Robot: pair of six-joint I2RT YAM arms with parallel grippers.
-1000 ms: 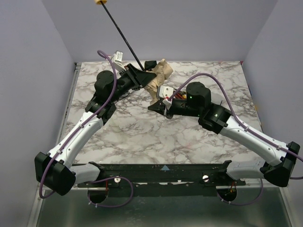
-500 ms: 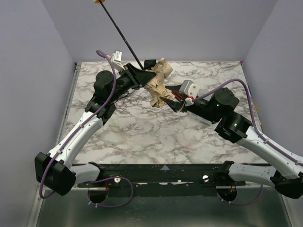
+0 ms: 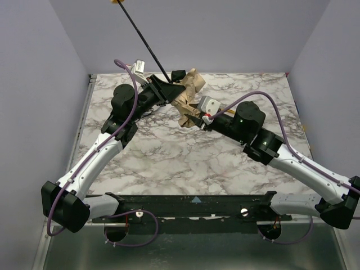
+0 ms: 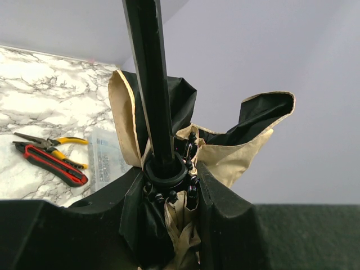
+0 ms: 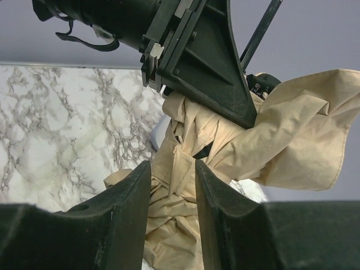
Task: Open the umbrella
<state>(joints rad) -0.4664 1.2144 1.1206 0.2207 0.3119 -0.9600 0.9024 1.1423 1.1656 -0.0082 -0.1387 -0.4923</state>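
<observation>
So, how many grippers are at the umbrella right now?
2. The left gripper is closed around the umbrella at the base of its shaft, at the far side of the table. The right gripper, jaws apart, straddles its lower tan fabric. Neither is hidden.

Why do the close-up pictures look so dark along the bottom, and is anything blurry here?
Top view: even, soft light, everything sharp, faint shadows on the marble table. Left wrist view: the left claw's fingers fill the bottom as near-black shapes; the umbrella is crisp. Right wrist view: the right claw's fingers are likewise dark and soft, the tan fabric well lit.
</observation>
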